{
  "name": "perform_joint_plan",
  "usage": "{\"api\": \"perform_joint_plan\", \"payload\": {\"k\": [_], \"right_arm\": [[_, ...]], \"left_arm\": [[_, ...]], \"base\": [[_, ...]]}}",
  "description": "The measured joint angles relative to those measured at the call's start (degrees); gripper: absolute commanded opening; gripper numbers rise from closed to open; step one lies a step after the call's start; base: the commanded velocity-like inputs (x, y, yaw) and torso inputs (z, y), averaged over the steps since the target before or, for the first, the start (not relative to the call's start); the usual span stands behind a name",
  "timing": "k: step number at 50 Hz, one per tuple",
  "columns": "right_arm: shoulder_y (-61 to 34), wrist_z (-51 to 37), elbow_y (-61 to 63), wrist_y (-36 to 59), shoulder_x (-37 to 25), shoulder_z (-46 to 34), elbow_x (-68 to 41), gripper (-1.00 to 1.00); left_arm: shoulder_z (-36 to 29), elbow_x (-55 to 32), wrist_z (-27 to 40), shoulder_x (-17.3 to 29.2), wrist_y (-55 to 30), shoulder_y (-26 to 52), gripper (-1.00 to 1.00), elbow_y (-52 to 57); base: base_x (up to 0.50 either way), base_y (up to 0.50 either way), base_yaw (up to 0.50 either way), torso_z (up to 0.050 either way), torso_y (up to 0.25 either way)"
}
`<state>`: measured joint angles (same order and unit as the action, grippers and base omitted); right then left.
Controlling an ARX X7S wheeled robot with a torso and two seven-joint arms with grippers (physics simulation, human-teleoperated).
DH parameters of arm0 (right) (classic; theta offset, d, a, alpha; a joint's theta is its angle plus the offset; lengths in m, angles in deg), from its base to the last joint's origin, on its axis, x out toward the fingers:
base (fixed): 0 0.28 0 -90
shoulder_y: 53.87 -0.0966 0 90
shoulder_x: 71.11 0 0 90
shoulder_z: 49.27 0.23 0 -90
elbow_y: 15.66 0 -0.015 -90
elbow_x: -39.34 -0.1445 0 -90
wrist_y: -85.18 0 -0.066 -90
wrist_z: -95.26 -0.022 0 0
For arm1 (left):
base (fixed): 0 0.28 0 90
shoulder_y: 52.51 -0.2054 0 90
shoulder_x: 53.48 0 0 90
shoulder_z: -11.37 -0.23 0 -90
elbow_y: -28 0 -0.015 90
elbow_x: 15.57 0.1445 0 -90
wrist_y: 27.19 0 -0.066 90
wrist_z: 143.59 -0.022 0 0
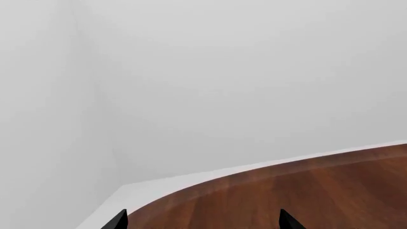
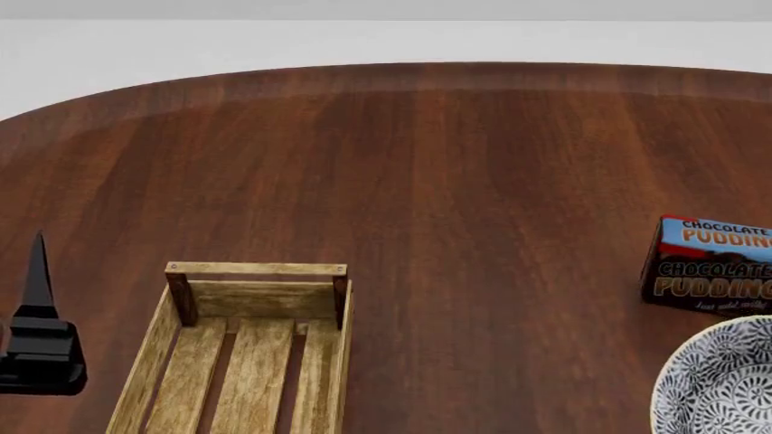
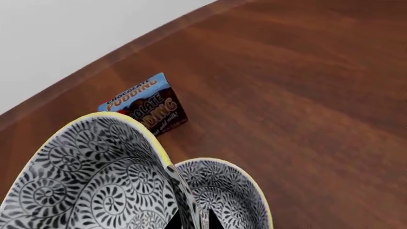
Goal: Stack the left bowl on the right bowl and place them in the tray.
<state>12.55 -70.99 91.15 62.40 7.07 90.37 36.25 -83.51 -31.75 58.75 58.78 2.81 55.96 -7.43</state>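
Between right fingers (image 3: 173,220): raised bowl (image 3: 95,181) rim.

tray (image 2: 193,362): near end cut off | bowl (image 2: 724,384): partly cropped

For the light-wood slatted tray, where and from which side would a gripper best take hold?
Grip a raised end bar of the light-wood slatted tray, coming straight down from above. The bar stands clear above the low end plank, held on corner posts, so fingers can likely close across it; the long plank sides look low and broad.
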Motion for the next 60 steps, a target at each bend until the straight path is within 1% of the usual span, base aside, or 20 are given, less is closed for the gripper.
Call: {"api": "perform_joint_plan", "payload": {"k": [28, 60], "right_arm": [[-0.8, -1.7, -5.2, -3.1, 0.5, 2.0, 0.0, -1.0], [-1.4, -3.6, -14.2, -10.1, 0.5, 3.6, 0.4, -1.0]], "left_arm": [[0.3, -0.9, 0.7, 0.3, 0.0, 0.0, 1.0, 0.2], [-0.5, -1.2, 1.4, 0.8, 1.2, -0.1, 1.0, -1.0]], "base": [[0.0, 0.0, 0.0, 0.0, 0.0], [0.0, 0.0, 0.0, 0.0, 0.0]]}}
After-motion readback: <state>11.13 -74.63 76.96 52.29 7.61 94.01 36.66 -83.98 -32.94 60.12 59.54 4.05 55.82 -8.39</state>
